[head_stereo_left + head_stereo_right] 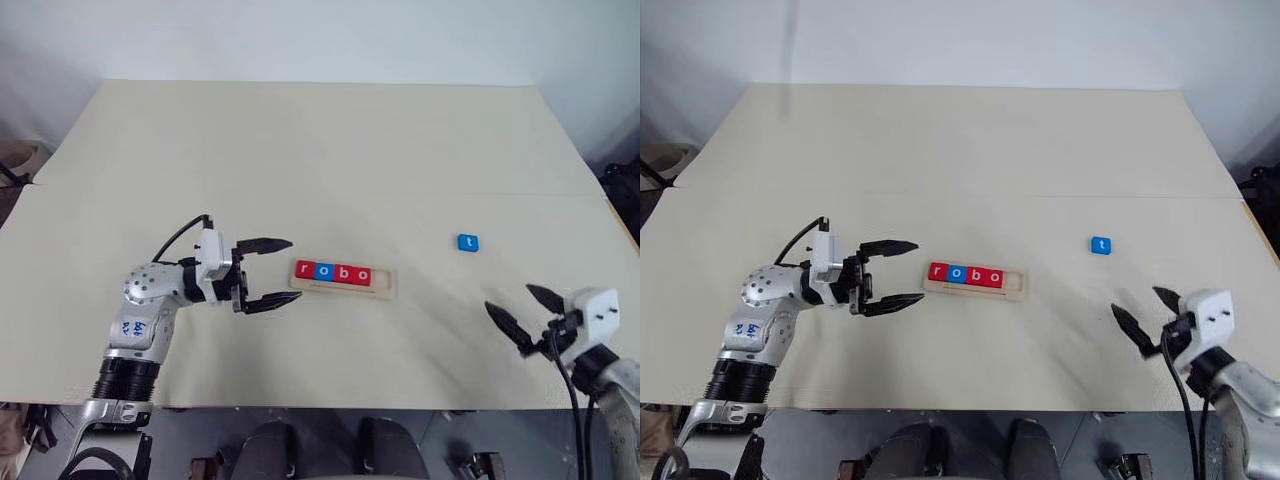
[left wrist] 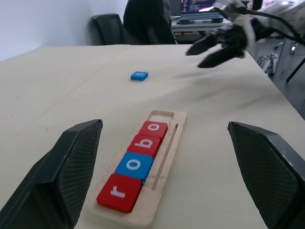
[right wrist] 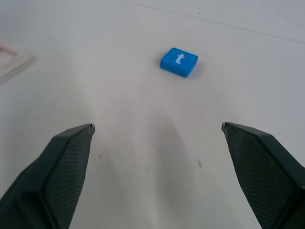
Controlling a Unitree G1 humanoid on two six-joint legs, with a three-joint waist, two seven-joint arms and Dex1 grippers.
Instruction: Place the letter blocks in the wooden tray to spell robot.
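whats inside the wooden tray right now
Four letter blocks sit in the wooden tray: red r, blue o, red b, red o. The last slot at its right end is bare. The blue t lies on the table outside. Nothing covers the tray.

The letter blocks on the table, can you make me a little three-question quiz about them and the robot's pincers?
1. True or false: the blue t block is already sitting in the wooden tray.
2. How many blocks are in the tray, and what do they spell so far?
3. Which pincer is nearer the t block? A) left pincer B) right pincer

Key:
1. False. It lies on the table, off to the robot's right of the tray.
2. Four: red r, blue o, red b, red o, spelling "robo". The right end slot is free.
3. B. It is open and empty, with the t block ahead of it.
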